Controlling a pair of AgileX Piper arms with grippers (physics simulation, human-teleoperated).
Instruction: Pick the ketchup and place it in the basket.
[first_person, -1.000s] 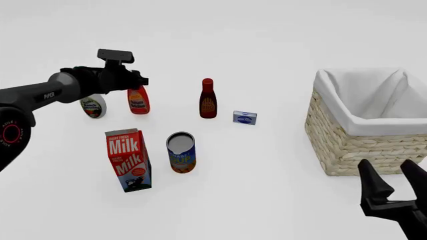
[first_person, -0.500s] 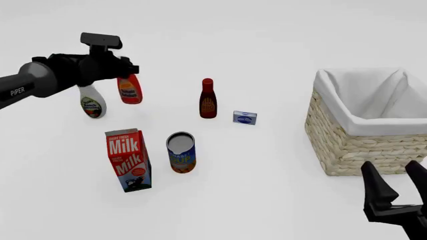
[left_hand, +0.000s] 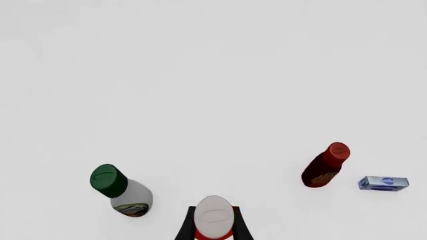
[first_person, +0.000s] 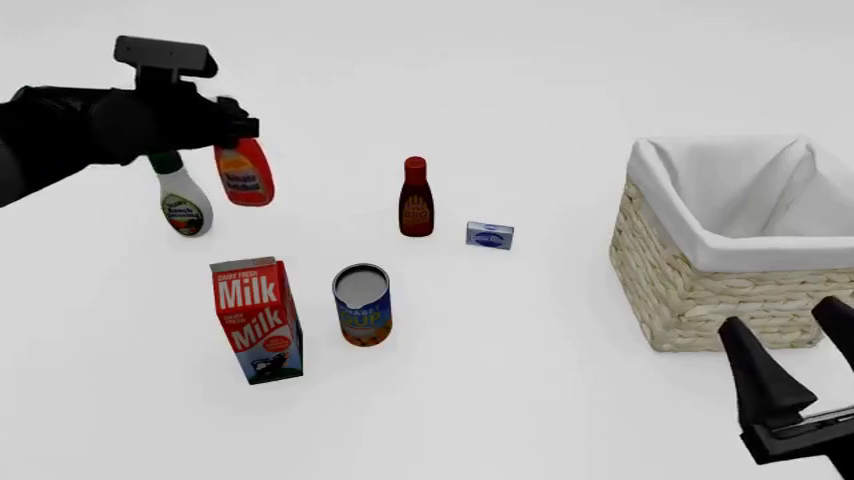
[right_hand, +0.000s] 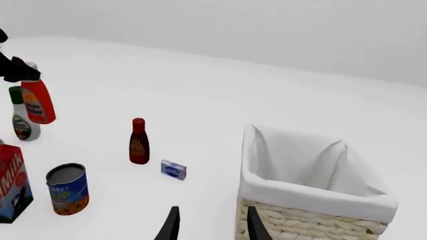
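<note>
My left gripper (first_person: 230, 128) is shut on the ketchup (first_person: 244, 171), a red-orange bottle with a white cap, and holds it lifted above the table at the far left. In the left wrist view its white cap (left_hand: 214, 217) sits between my fingers. It also shows in the right wrist view (right_hand: 37, 102). The basket (first_person: 742, 246), woven with a white lining, stands at the right; it also shows in the right wrist view (right_hand: 313, 192). My right gripper (first_person: 798, 358) is open and empty just in front of the basket.
A white bottle with a green cap (first_person: 179, 205) stands beside the lifted ketchup. A dark red bottle (first_person: 415, 198), a small blue box (first_person: 490, 235), a can (first_person: 362, 304) and a milk carton (first_person: 256, 320) stand on the table's left half.
My left gripper has risen and drifted left with the ketchup, lifting it off the table. My right gripper has tilted slightly in the front view.
</note>
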